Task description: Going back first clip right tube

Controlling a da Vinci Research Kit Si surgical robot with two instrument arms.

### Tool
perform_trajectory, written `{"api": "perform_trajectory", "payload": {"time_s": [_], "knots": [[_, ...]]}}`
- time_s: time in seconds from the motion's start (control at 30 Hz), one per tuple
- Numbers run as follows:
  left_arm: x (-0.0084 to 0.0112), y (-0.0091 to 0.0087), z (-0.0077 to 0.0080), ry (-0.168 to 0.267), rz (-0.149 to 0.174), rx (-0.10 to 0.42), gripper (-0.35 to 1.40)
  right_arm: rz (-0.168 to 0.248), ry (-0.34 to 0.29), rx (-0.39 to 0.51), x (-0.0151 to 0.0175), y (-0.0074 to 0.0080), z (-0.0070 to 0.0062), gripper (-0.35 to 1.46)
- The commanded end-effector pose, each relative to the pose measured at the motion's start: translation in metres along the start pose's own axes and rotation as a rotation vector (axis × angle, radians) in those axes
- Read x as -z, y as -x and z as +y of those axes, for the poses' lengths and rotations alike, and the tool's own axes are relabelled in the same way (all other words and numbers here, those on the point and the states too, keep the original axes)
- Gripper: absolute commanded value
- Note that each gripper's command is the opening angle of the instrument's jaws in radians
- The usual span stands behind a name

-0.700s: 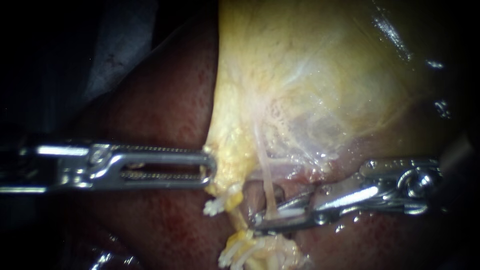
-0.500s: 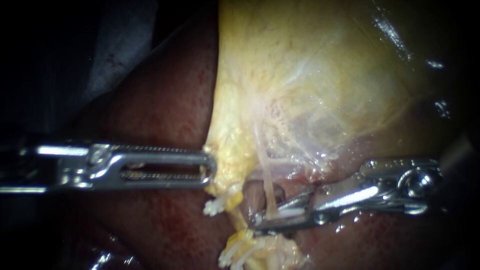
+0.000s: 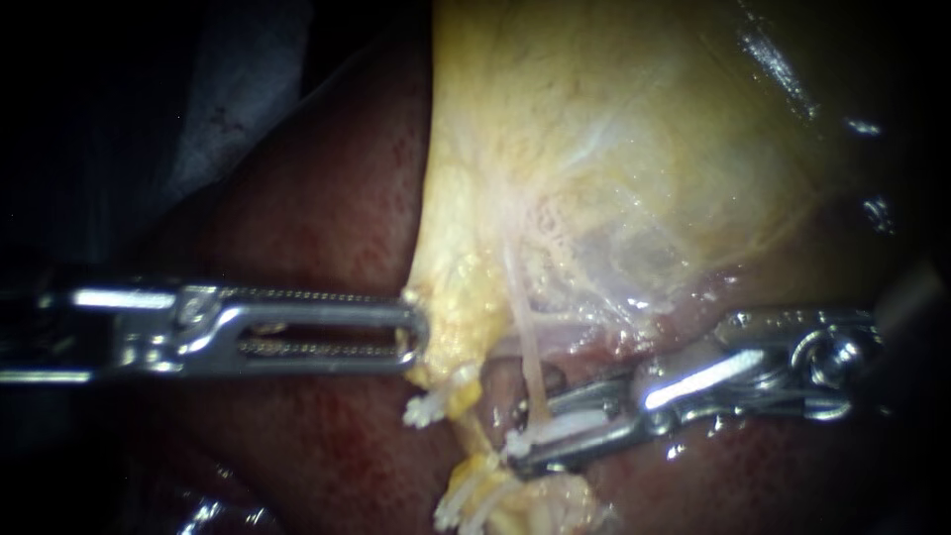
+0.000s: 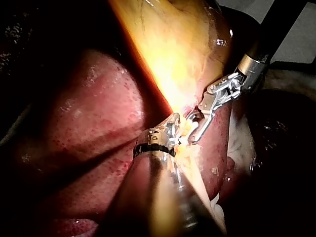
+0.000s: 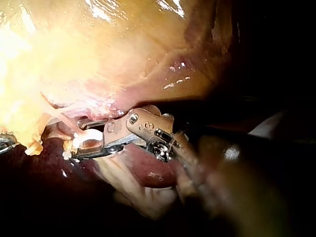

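My left instrument [image 3: 416,332] reaches in level from the left, its slotted jaws shut on the yellow edge of the gallbladder [image 3: 614,149]. A thin pale tube [image 3: 530,357] runs down from the gallbladder's underside. My right instrument [image 3: 520,441] comes in from the right with its jaws slightly open around the tube's lower end. A white clip [image 3: 560,428] lies between them on the tube. The right wrist view shows the same gap and the clip [image 5: 89,136] inside the jaws [image 5: 81,143]. In the left wrist view my left instrument [image 4: 177,123] holds yellow tissue, with the right one [image 4: 193,129] just beyond.
Dark red liver [image 3: 317,198] lies behind and below both instruments. Frayed yellow-white fatty tissue [image 3: 495,495] hangs under the tube's lower end, close to the right jaws. A grey cloth [image 3: 238,89] shows at the upper left.
The right instrument's jaws have parted a little and its wrist has turned slightly; the white clip shows more plainly between them. The left instrument and the gallbladder have stayed put.
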Motion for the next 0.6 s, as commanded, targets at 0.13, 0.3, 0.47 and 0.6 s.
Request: {"api": "perform_trajectory", "payload": {"time_s": [0.13,0.3,0.47,0.6], "knots": [[-0.0001,0.0000,0.0000,0.000,0.000,0.000,-0.35,0.008,0.000,0.004,0.0005,-0.0002,-0.0004,0.44],[-0.0001,0.0000,0.0001,0.000,0.000,0.000,-0.35,0.010,-0.001,0.007,0.0017,-0.0003,-0.0009,0.44],[-0.0002,0.0001,0.0003,0.000,0.000,0.000,-0.35,0.018,0.001,0.002,0.0040,-0.0004,-0.0020,0.43],[-0.0004,0.0002,0.0006,0.001,0.000,0.000,-0.35,0.031,0.005,-0.011,0.0071,-0.0011,-0.0033,0.41]]}}
